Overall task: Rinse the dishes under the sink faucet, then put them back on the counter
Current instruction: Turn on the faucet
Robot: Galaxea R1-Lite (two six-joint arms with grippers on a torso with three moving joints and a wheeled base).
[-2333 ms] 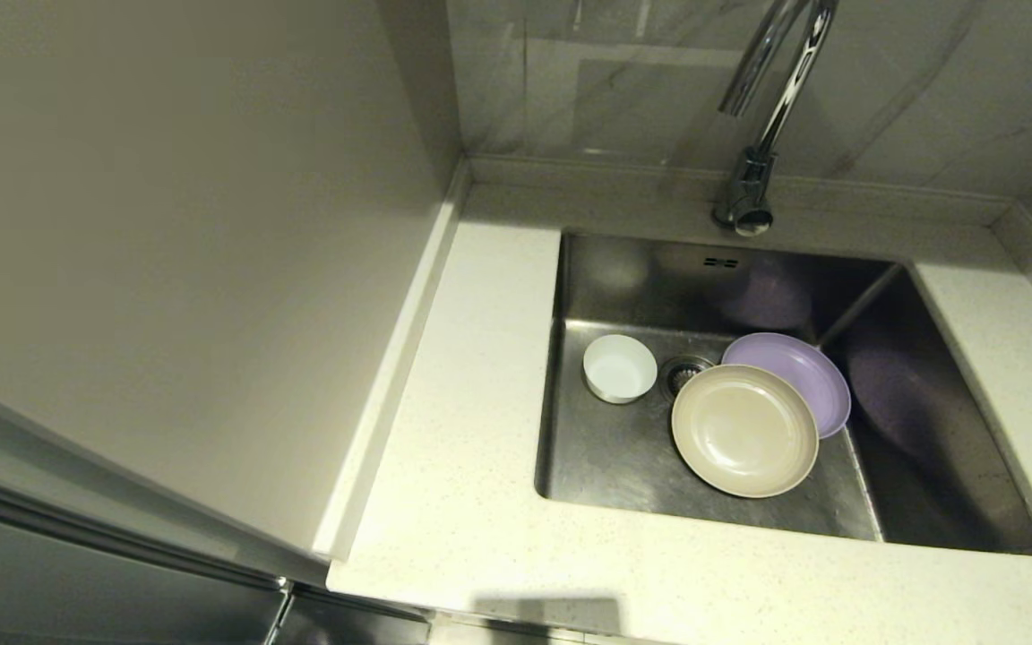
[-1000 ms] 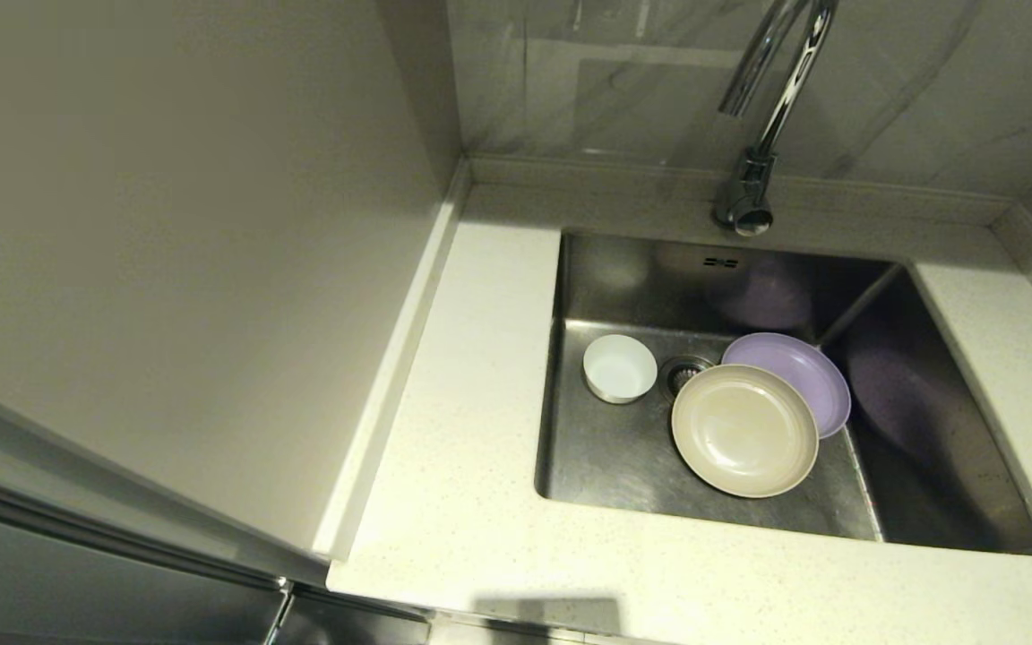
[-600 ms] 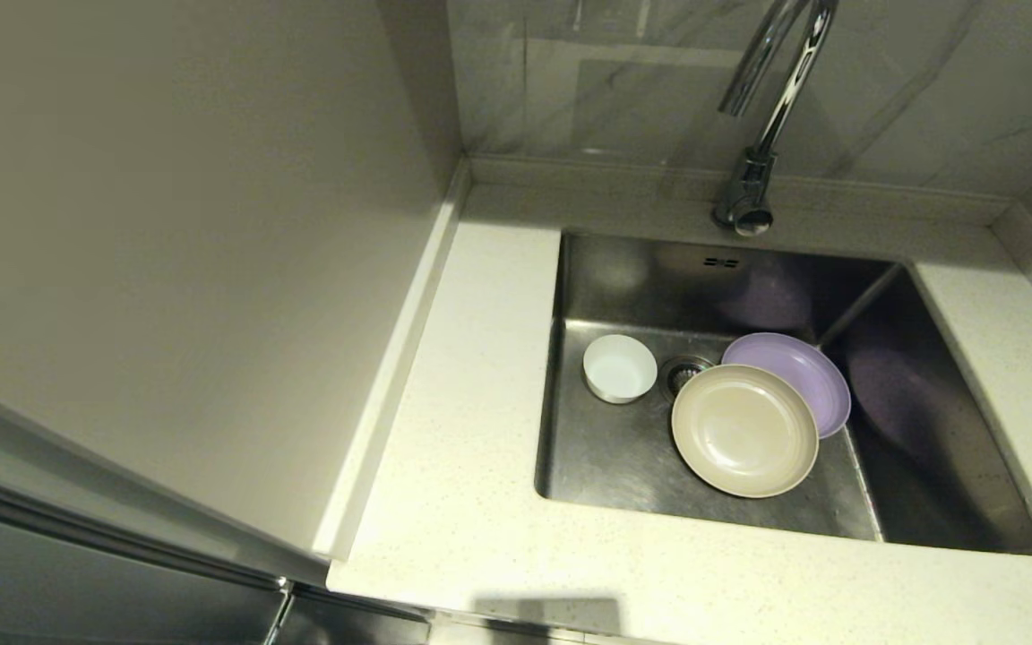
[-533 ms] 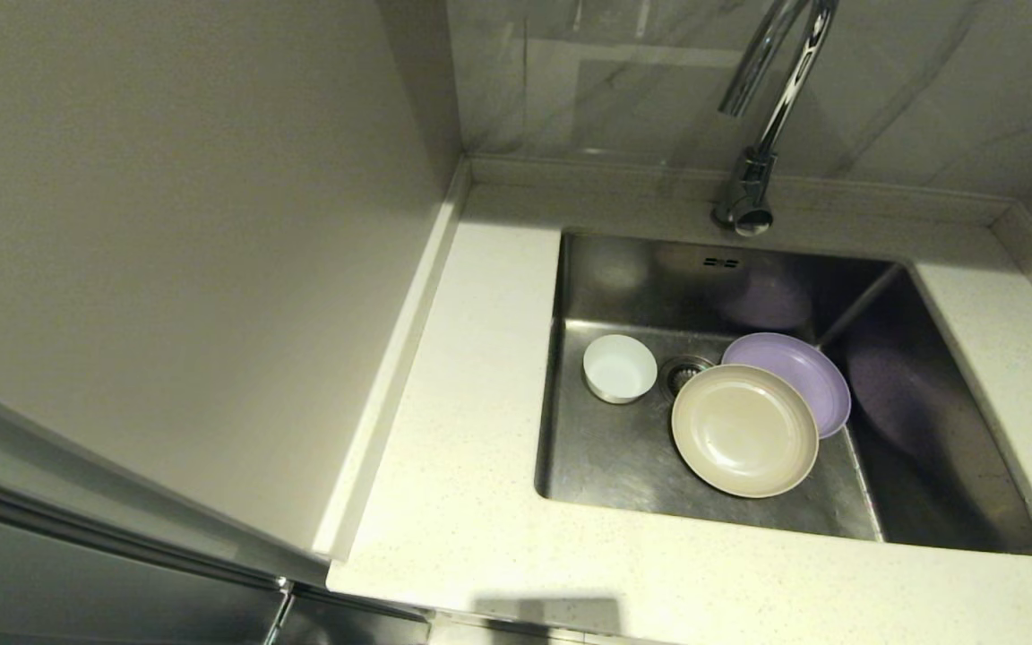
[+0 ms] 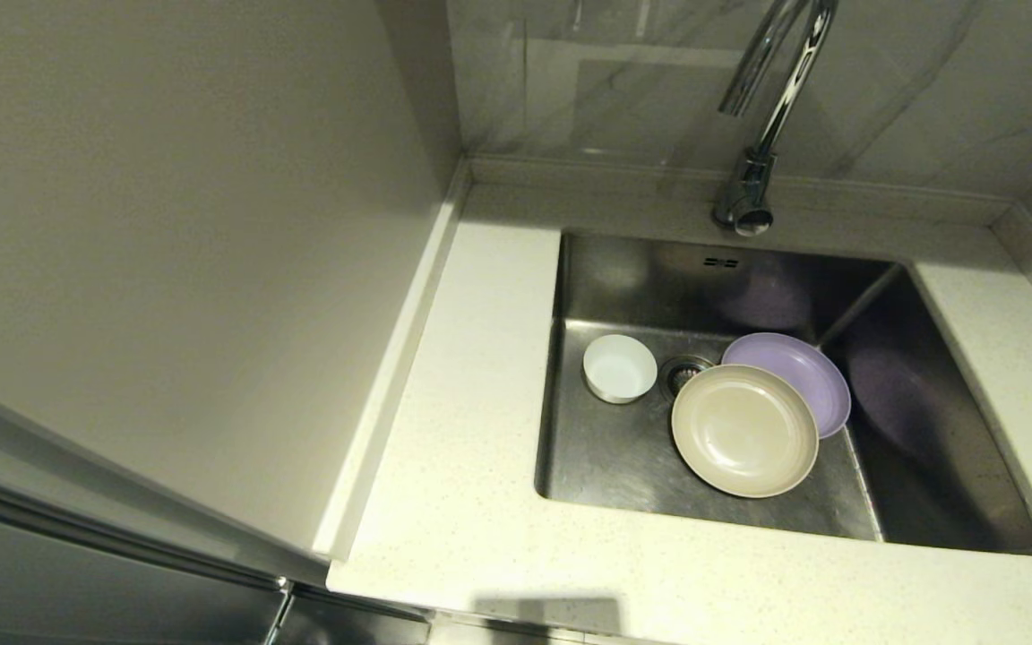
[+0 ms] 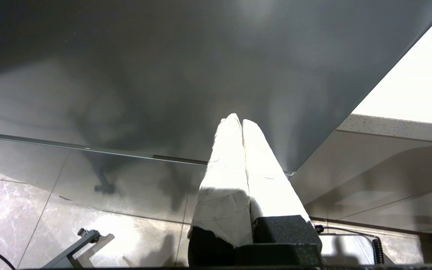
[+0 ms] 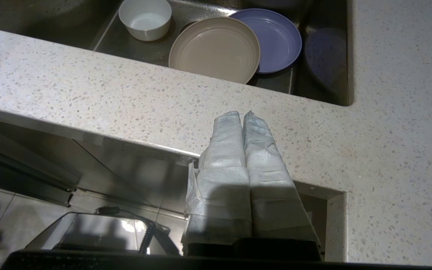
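Note:
All three dishes lie on the floor of the steel sink (image 5: 623, 466). The small white bowl (image 5: 619, 367) (image 7: 145, 18) sits left of the drain. The beige plate (image 5: 744, 430) (image 7: 214, 48) rests partly over the lilac plate (image 5: 803, 372) (image 7: 276, 39), which leans by the sink's right wall. The chrome faucet (image 5: 762, 116) rises behind the sink, with no water running. Neither gripper shows in the head view. My right gripper (image 7: 242, 114) is shut and empty, low at the front edge of the counter (image 7: 126, 101). My left gripper (image 6: 237, 119) is shut and empty, down beside a grey cabinet panel.
The speckled counter (image 5: 462, 466) wraps the sink on the left, front and right. A tall beige cabinet side (image 5: 167, 251) stands on the left. Grey marbled tile (image 5: 623, 81) backs the faucet. The drain strainer (image 5: 682, 372) lies between bowl and plates.

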